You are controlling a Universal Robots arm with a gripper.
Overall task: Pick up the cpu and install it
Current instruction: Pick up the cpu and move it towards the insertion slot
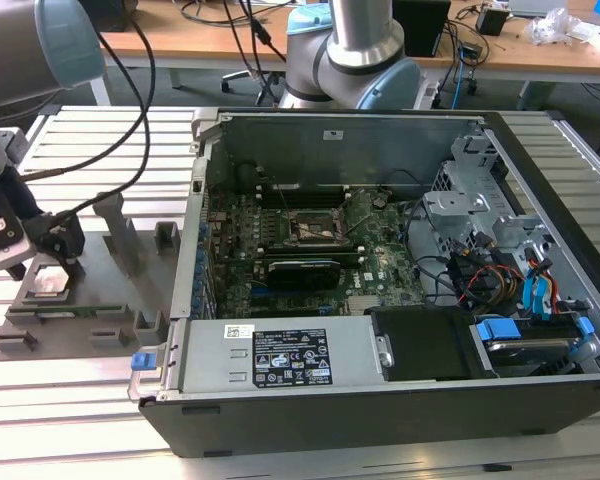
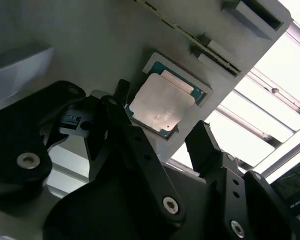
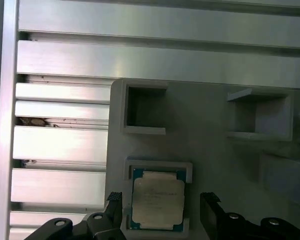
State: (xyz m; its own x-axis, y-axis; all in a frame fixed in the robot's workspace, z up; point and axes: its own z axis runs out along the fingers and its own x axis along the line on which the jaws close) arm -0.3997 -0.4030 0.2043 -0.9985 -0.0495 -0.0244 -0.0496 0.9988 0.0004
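Observation:
The cpu (image 1: 50, 280) (image 2: 160, 105) (image 3: 157, 200), a small square chip with a silvery top, lies flat in a shallow framed pocket of the grey fixture plate (image 1: 120, 290) at the exterior view's left. My gripper (image 1: 42, 268) (image 2: 161, 112) (image 3: 162, 200) hangs just over it, open. One black finger (image 2: 117, 107) stands at one side of the chip and the other finger (image 2: 202, 140) at the opposite side, each with a small gap to it. The dark socket frame (image 1: 315, 225) sits on the motherboard inside the open computer case (image 1: 380, 130).
The fixture plate has raised grey blocks and slots (image 1: 115, 225) around the chip's pocket. Inside the case are a long black card (image 1: 300, 270), a power supply (image 1: 280, 355), drive cages (image 1: 470, 200) and loose cables (image 1: 480, 275). The table (image 1: 80, 420) is ribbed aluminium.

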